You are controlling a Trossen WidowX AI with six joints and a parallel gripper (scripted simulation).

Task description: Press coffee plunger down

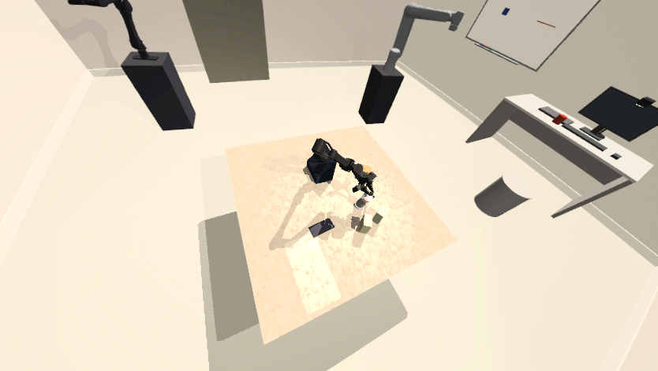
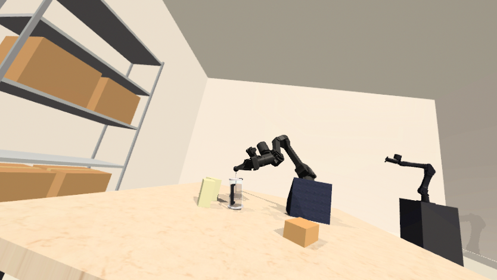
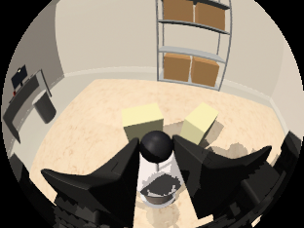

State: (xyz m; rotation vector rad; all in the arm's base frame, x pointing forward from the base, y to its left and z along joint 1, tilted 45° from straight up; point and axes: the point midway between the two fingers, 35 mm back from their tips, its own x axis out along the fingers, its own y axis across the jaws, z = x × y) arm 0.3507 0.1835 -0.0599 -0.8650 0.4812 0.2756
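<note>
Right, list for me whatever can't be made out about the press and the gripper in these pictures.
- Top view: the coffee press is too small, and the gripper covers its top; plunger depth unreadable.
- Wrist view: the plunger knob between the fingers blocks part of the rod and some of the press below.
- Exterior view: finger contact on the knob is too small to see.
- Exterior view: the second pale block is mostly hidden behind the nearer pale block.

clear glass coffee press (image 2: 235, 193), glossy black plunger knob (image 3: 156, 145), matt black gripper (image 3: 156, 152), pale mottled wood table (image 2: 139, 229)
</note>
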